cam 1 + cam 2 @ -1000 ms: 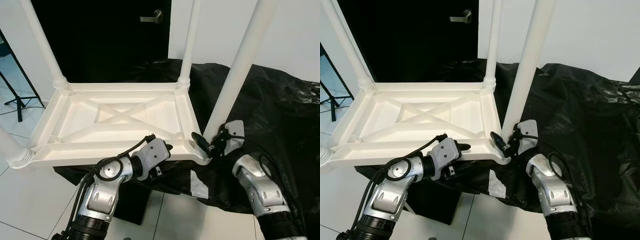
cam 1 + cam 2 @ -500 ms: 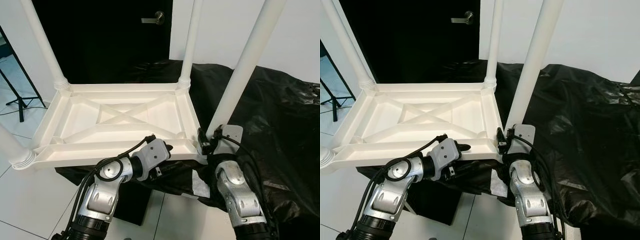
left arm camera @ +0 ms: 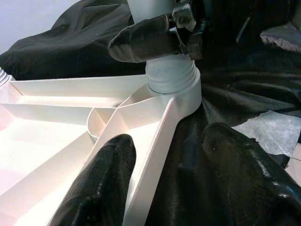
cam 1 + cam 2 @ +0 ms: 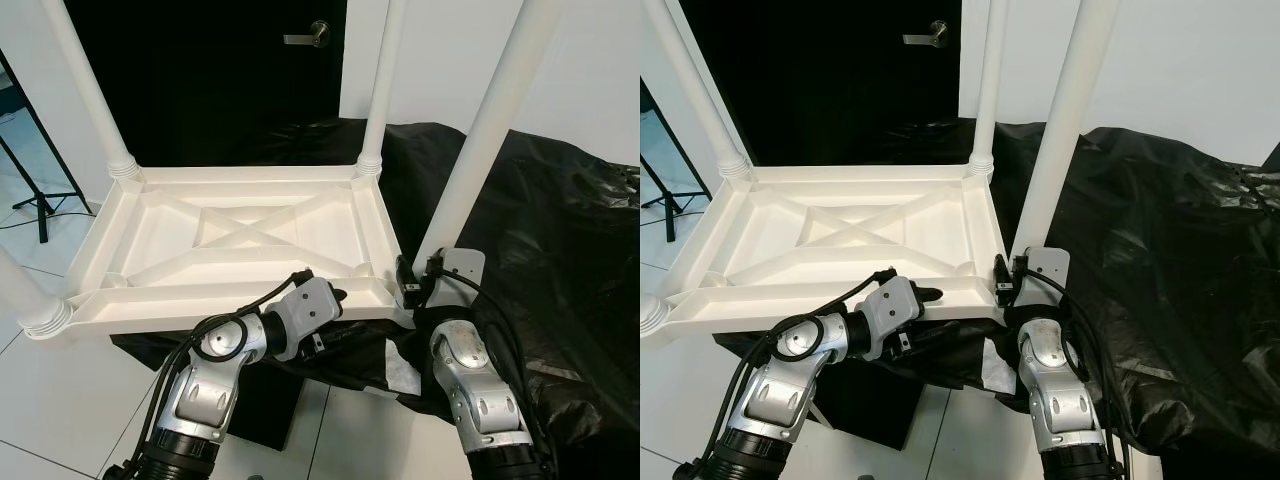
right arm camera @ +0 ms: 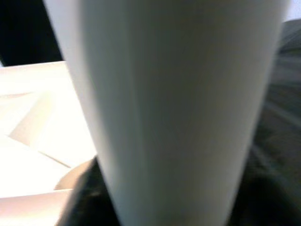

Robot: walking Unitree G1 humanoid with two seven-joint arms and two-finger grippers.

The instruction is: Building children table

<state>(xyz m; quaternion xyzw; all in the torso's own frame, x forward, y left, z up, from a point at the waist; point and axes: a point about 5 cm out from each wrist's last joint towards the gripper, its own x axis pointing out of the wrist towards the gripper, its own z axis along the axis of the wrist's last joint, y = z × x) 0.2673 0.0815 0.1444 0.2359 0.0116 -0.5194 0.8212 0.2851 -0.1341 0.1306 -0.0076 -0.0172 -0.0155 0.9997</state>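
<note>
The right gripper (image 4: 408, 285) has turned around the near-right table leg (image 4: 480, 130), its forearm more upright than one second ago.

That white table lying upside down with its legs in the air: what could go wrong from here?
The right gripper is at the base of the near leg; a sideways push might cock it in its socket. The left gripper straddles the tabletop edge with open fingers, so the top could shift. It sits on slick black plastic sheet and may slide.
</note>
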